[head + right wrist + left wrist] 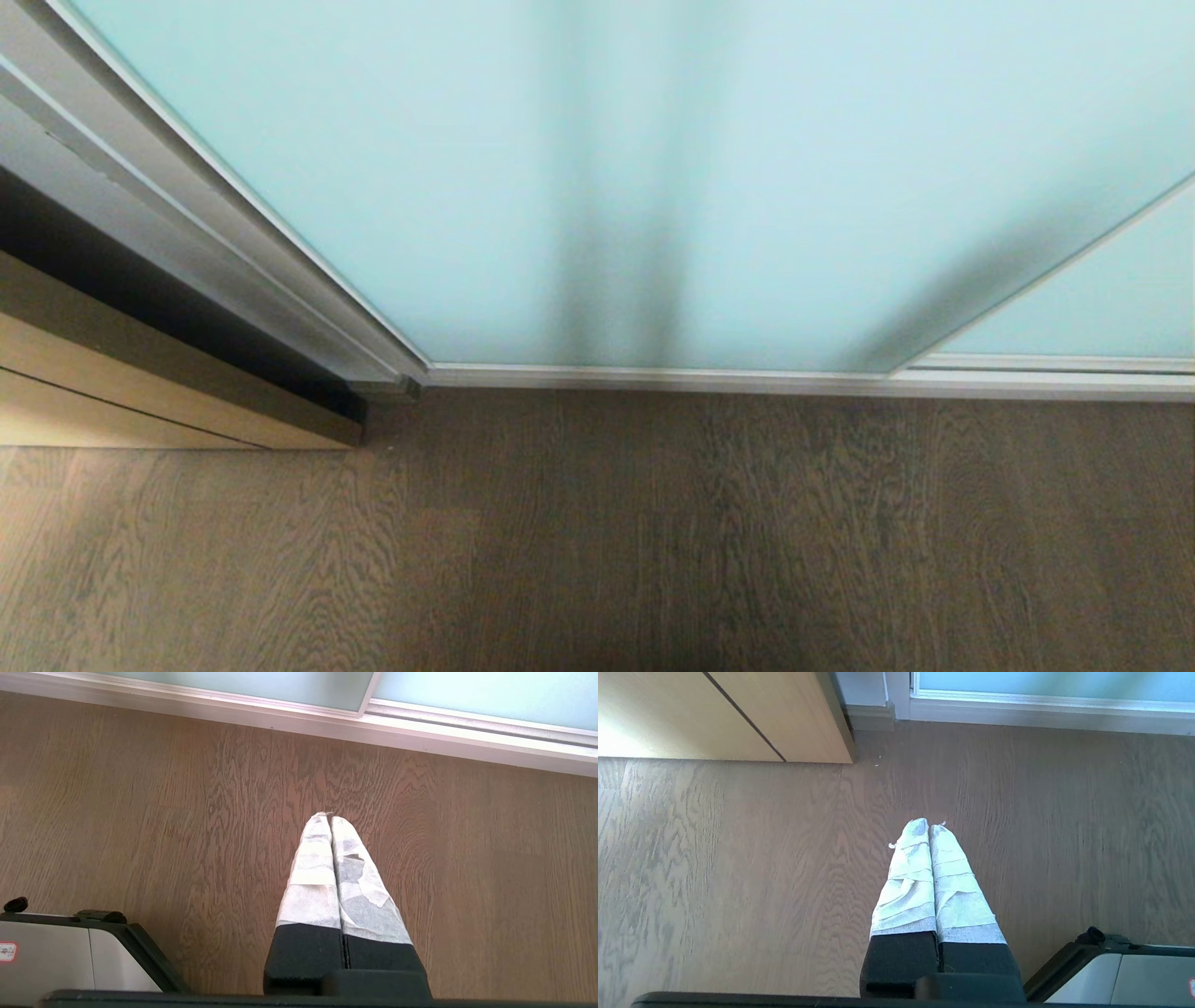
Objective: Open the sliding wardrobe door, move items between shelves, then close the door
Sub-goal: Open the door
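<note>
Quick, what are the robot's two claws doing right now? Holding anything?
Left gripper: closed, holding nothing, hanging above the wood floor.
Right gripper: closed, holding nothing, also above the floor.

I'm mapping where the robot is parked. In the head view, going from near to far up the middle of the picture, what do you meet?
Wood-grain floor → silver bottom rail → sliding wardrobe door, its frosted aqua glass filling the rest of the way up.
</note>
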